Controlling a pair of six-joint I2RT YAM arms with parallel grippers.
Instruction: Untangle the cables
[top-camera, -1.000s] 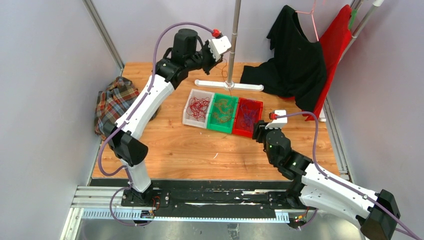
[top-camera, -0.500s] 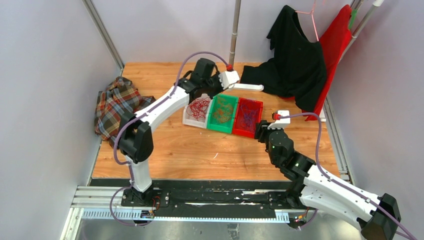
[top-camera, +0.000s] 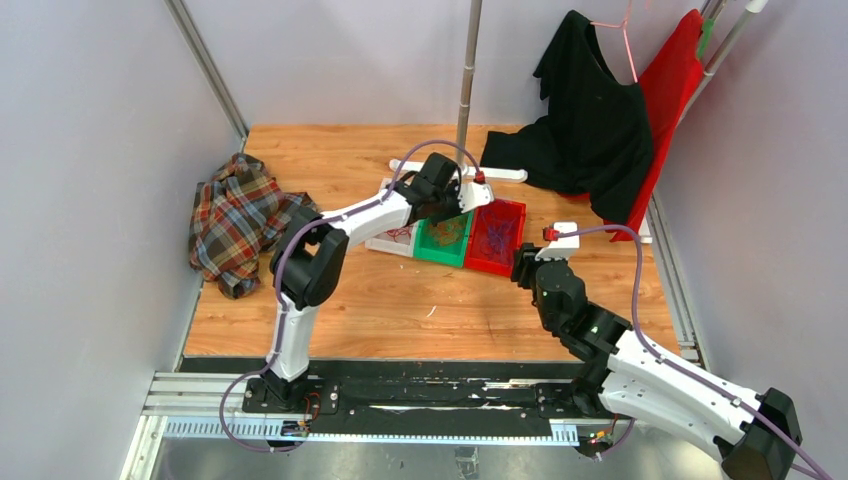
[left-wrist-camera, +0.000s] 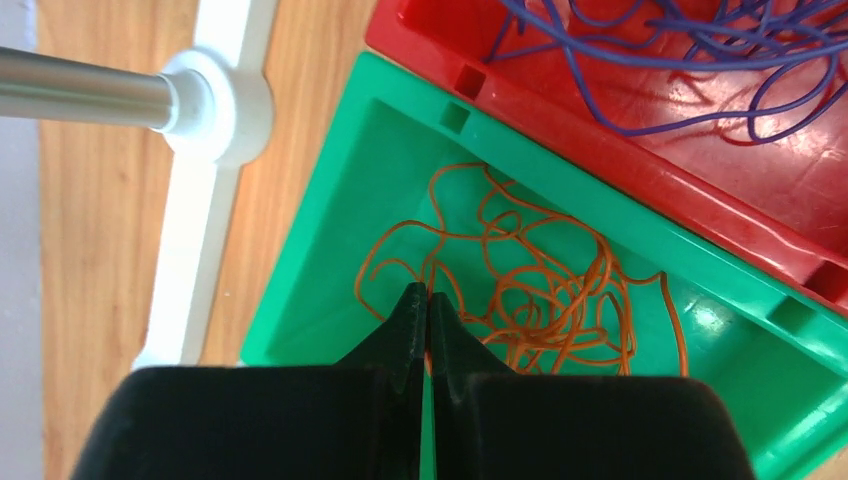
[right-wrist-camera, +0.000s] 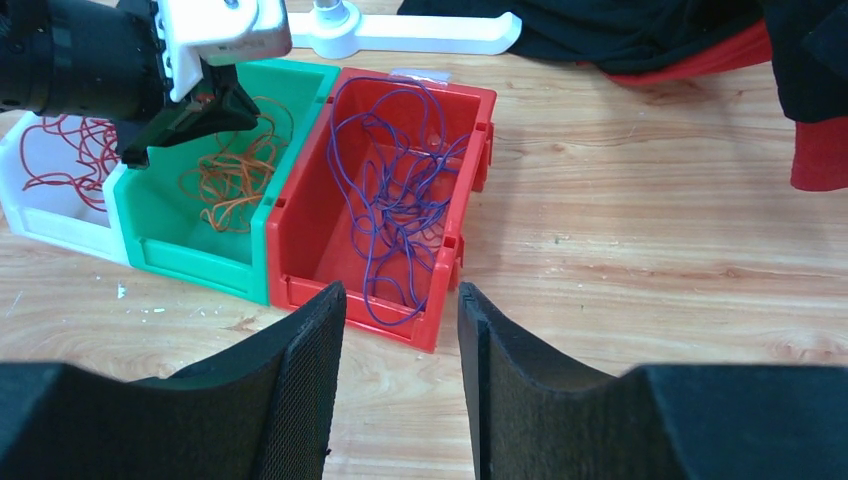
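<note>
The cables lie sorted in three bins side by side. Red cables (right-wrist-camera: 60, 150) are in a white bin (right-wrist-camera: 30, 215), orange cables (right-wrist-camera: 235, 175) in a green bin (right-wrist-camera: 170, 255), purple cables (right-wrist-camera: 395, 200) in a red bin (right-wrist-camera: 340, 290). My left gripper (left-wrist-camera: 428, 292) hangs low over the green bin (left-wrist-camera: 330, 250), shut, with a thin orange strand pinched between its tips beside the orange cables (left-wrist-camera: 540, 290). In the top view the left gripper (top-camera: 448, 212) sits above the green bin. My right gripper (right-wrist-camera: 400, 290) stands open and empty, just in front of the red bin.
A white stand base (top-camera: 500, 173) with a metal pole (top-camera: 465, 80) is right behind the bins. A plaid cloth (top-camera: 235, 215) lies at the table's left edge. A black garment (top-camera: 590, 110) and a red one (top-camera: 670, 90) hang at the back right.
My left arm has swung down from high beside the pole, lowering the dangling orange strand into the green bin. The right arm has barely moved.
</note>
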